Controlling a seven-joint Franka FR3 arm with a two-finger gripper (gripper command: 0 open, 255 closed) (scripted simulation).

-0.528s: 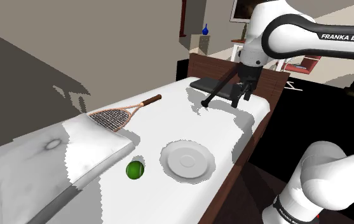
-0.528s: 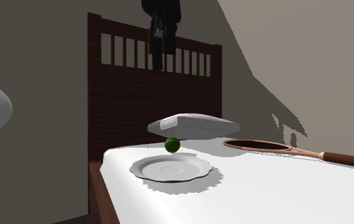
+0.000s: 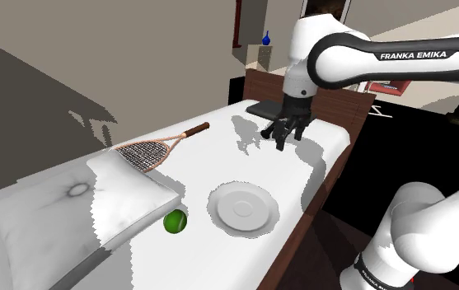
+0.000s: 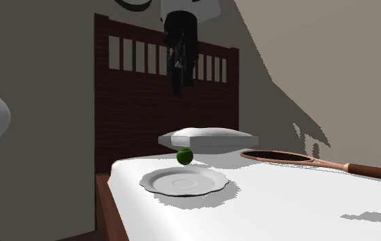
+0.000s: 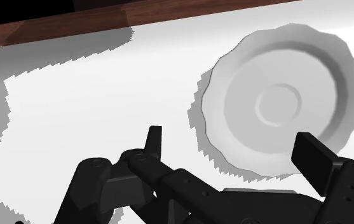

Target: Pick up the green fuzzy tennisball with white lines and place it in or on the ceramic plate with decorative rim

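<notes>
White bed point(image 3: 219, 161) bears one ball point(image 3: 175, 221), one plate point(image 3: 244, 207) — tool point(image 3: 288, 137) (spread) above.

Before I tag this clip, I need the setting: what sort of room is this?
Likely a bedroom: a white bed, a pillow at its head, a dark slatted headboard behind.

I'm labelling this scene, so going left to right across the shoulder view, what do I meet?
pillow → ball → plate → claw. The racket overlaps both pillow and ball sideways, so it is left out.
</notes>
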